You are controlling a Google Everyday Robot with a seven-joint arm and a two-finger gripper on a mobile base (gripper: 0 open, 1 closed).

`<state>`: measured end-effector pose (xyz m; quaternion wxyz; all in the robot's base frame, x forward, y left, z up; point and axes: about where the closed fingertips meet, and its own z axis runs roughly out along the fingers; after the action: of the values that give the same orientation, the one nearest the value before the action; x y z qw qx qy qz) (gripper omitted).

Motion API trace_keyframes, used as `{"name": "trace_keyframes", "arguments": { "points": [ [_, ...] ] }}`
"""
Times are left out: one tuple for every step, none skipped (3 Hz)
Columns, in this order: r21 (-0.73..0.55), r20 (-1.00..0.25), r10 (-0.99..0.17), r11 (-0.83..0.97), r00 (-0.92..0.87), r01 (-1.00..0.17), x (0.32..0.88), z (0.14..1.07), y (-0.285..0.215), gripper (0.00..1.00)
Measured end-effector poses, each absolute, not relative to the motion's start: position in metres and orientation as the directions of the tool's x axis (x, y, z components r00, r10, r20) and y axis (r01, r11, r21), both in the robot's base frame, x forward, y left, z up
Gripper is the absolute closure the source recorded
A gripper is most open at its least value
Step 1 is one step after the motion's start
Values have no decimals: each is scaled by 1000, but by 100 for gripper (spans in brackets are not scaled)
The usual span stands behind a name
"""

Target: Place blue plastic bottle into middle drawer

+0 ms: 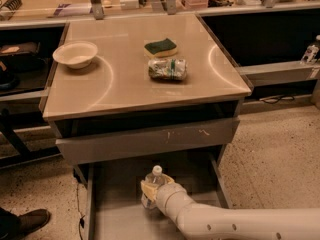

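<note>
My claw is clamped round the blue plastic bottle, long axis upright, its base directly over the middle drawer floor, contact unclear.

The gripper, low in the middle drawer, clasps the blue plastic bottle and hides its middle part, and the label's print is too small to read. The bottom edge cuts off the drawer's near end, the arm and a brown shoe.
</note>
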<state>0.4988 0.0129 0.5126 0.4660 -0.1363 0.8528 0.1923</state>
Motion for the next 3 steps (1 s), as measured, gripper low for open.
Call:
{"name": "trace_keyframes", "arguments": {
  "points": [
    [165, -853, -67, 907, -517, -388, 508, 508, 5, 100],
    [111, -853, -100, 924, -512, -366, 513, 500, -1, 100],
    [80, -850, -109, 940, -516, -330, 516, 489, -4, 100]
  ]
}}
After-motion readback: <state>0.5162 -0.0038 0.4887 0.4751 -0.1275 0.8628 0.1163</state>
